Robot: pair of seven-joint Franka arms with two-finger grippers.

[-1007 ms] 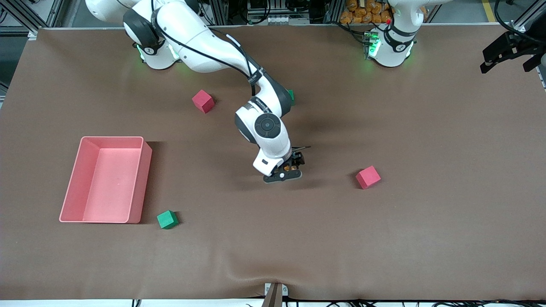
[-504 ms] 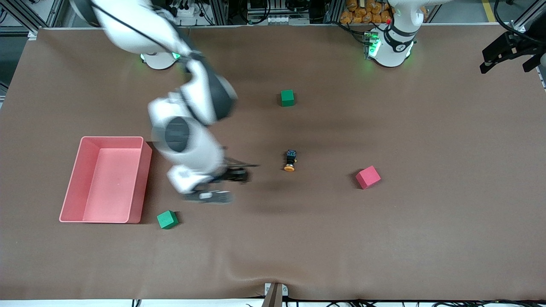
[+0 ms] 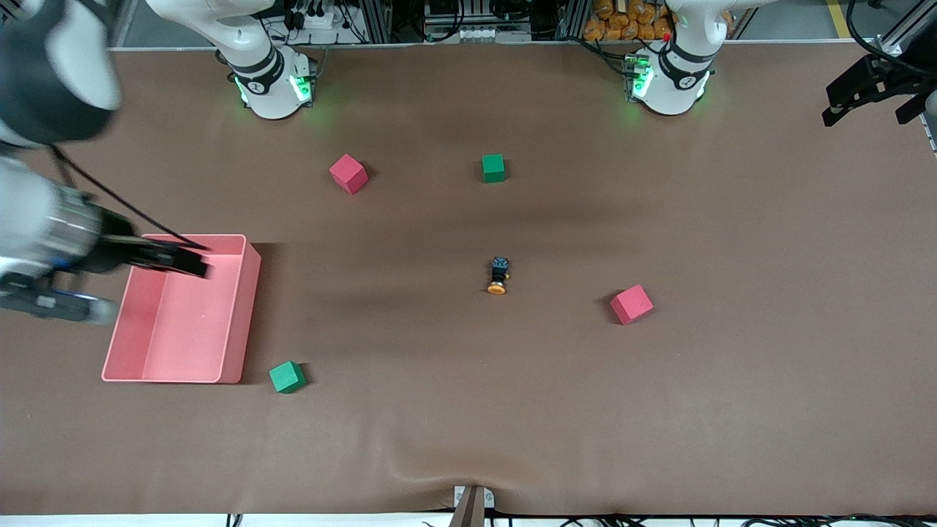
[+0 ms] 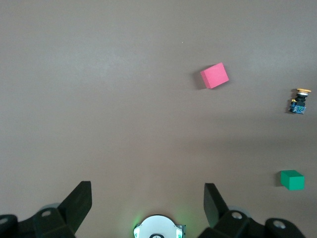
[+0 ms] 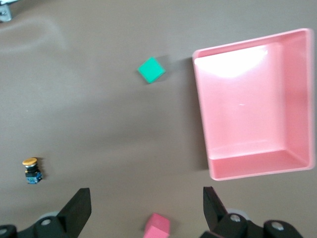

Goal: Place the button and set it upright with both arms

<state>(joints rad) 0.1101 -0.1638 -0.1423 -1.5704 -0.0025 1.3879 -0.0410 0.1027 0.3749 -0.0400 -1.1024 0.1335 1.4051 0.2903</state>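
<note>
A: What is covering the table [image 3: 732,410]?

B: A brown cloth is lying across it, wrinkling a little at the edge nearest the front camera. Metal framing and cables are showing past the arms' bases.

A: Where is the button [image 3: 498,275] sitting?

B: It is lying on its side near the middle of the cloth, orange cap pointing toward the front camera, between the green cube [image 3: 493,167] and the pink cube [image 3: 631,304], with nothing touching it.

A: And the grippers?

B: The right gripper [image 3: 157,258] is moving high above the table beside the pink tray [image 3: 245,307], fingers spread wide and gripping nothing. The left gripper [image 3: 867,91] is waiting high over its own end of the table, also spread wide and empty.

A: Anything else?

B: Another pink cube [image 3: 348,173] is sitting toward the right arm's base, and a second green cube [image 3: 287,377] is resting just beside the tray.
</note>
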